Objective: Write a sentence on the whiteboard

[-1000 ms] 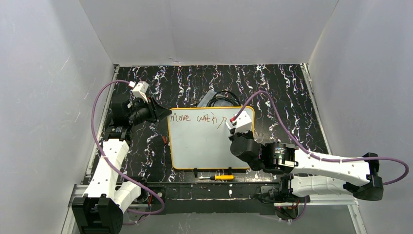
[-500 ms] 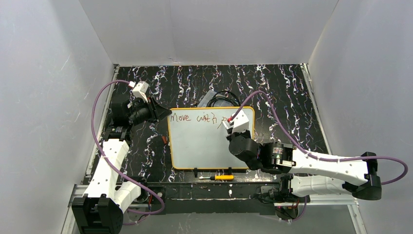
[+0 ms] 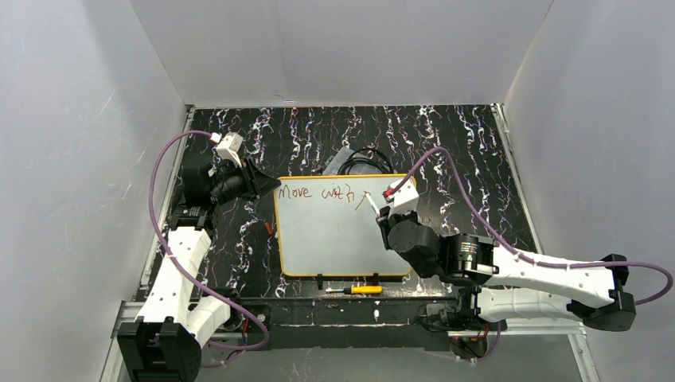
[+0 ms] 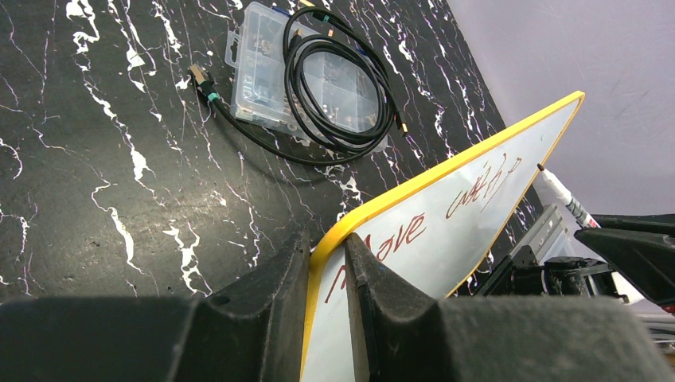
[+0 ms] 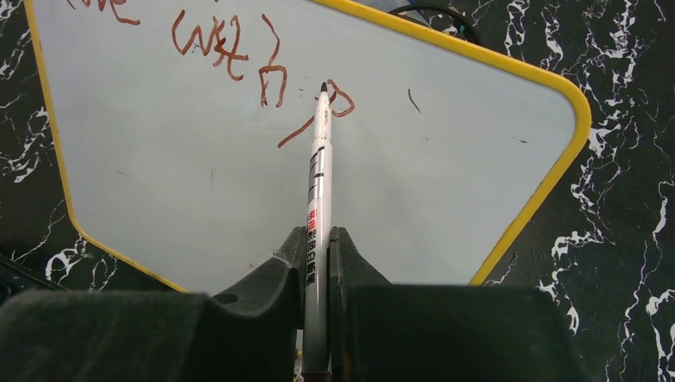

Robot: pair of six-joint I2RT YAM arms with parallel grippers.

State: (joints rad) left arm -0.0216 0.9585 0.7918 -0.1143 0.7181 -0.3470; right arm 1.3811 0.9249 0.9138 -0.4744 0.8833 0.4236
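Two arms, one whiteboard, mid-scribble

Right gripper (image 5: 318, 243) is clamped tight on a white marker (image 5: 317, 171), tip up by the last squiggle of the sentence (image 3: 318, 192). Left gripper (image 4: 326, 253) pinches the yellow corner of the whiteboard (image 3: 334, 239), which sits mid-table between the arms.

Your top view looks down from high on the near side over the whole table (image 3: 477, 143). Your left wrist view skims close along the whiteboard (image 4: 446, 239). The right wrist view looks down on it from close above. All three share the sentence (image 5: 215, 48).
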